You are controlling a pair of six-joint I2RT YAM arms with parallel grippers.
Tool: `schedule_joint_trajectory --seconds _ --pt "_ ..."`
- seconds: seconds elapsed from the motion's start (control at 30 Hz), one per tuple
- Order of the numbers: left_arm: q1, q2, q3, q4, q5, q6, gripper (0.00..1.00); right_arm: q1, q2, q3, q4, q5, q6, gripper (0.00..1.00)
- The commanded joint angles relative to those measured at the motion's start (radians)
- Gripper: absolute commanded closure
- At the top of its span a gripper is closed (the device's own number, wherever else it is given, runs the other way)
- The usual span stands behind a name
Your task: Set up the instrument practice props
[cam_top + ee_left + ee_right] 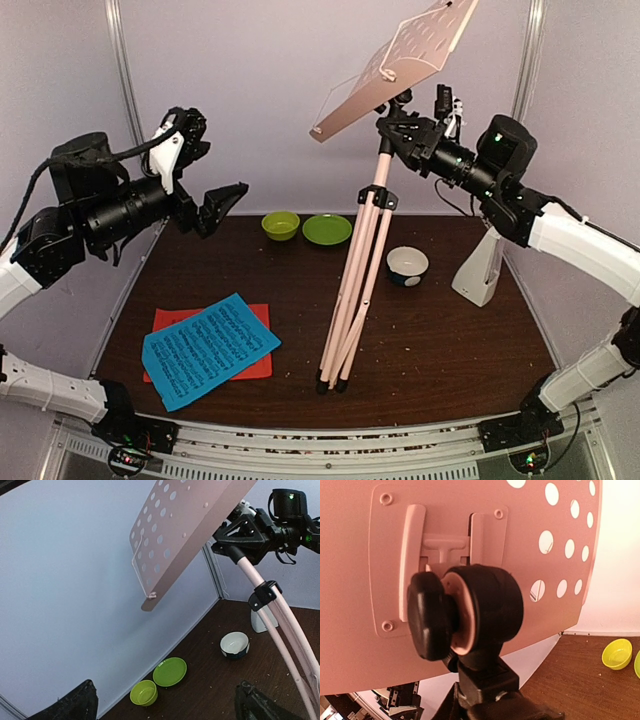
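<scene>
The pale pink music stand (352,290) is held up mid-table with its tripod legs folded together, its hole-dotted desk (398,62) tilted high up. My right gripper (405,128) is shut on the stand's black neck joint just under the desk; the right wrist view shows the black tilt knob (465,614) and the desk's back (360,555) close up, with my gripper (490,711) below. My left gripper (215,205) hangs open and empty, raised at the left, apart from the stand. The blue sheet (210,350) lies on the red sheet (258,367) at the front left. The white metronome (479,266) stands at the right.
A lime green bowl (281,225) and plate (327,229) sit at the back wall, also in the left wrist view, bowl (143,693) and plate (170,671). A white bowl with dark base (407,265) sits between stand and metronome.
</scene>
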State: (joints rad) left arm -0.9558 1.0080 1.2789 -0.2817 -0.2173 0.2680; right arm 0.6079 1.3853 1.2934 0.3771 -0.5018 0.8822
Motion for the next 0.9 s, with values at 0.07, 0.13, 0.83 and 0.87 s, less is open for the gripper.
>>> schedule_joint_trajectory --seconds 0.07,0.13,0.83,0.87 --pt "0.003 0.007 -0.057 0.041 -0.064 -0.248 0.02 -0.003 -0.092 0.13 0.262 0.014 -0.036 1.0" --pt "0.003 0.018 -0.078 0.039 -0.065 -0.344 0.02 -0.003 -0.092 0.132 0.293 -0.007 -0.033 1.0" --pt "-0.133 0.293 -0.06 0.314 0.278 -0.47 0.24 0.029 -0.1 0.184 0.387 -0.08 -0.065 1.0" --pt "-0.137 0.308 -0.05 0.32 0.28 -0.477 0.26 0.032 -0.099 0.186 0.383 -0.079 -0.071 1.0"
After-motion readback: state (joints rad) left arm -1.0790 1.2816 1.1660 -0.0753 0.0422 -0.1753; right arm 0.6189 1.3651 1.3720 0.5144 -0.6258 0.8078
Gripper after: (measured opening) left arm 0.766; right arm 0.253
